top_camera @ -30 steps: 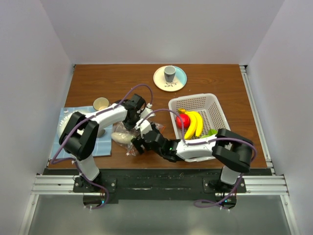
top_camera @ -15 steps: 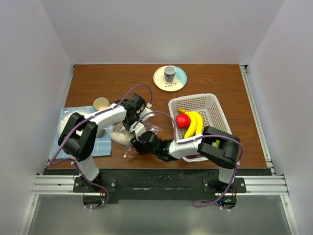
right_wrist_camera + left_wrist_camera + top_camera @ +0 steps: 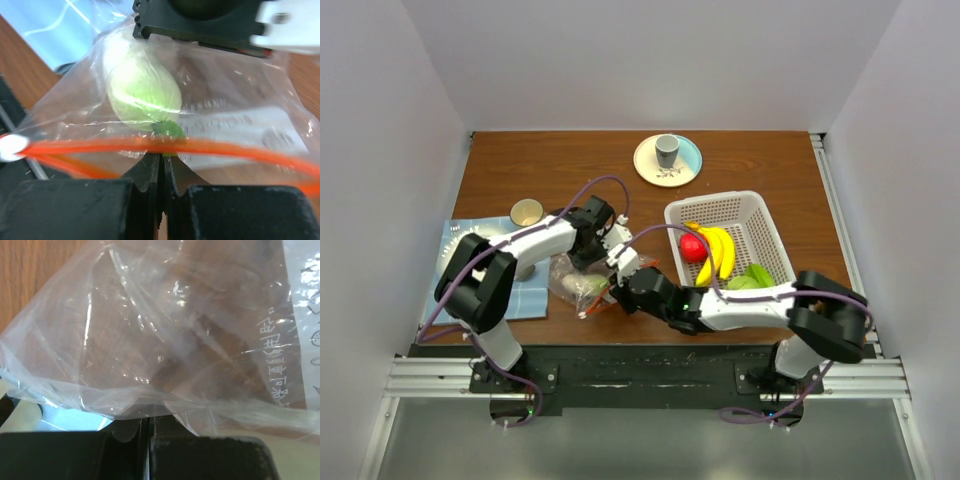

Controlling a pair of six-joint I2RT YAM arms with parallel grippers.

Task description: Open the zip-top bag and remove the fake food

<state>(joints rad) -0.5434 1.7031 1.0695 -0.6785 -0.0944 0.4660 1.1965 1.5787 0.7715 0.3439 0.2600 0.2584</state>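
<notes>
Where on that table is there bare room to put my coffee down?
Bare wood lies along the far edge: left of the plate, behind the tan cup, and right of the plate, behind the white basket. The front is crowded around the zip-top bag, between blue cloth and basket.

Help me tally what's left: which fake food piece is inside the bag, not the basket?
The pale green oval piece, seen through the zip-top bag's clear plastic; the banana bunch, red fruit and green pieces lie in the white basket.

Green fake food blurred inside zip-top bag, its print illegible, bag edges cropped
</notes>
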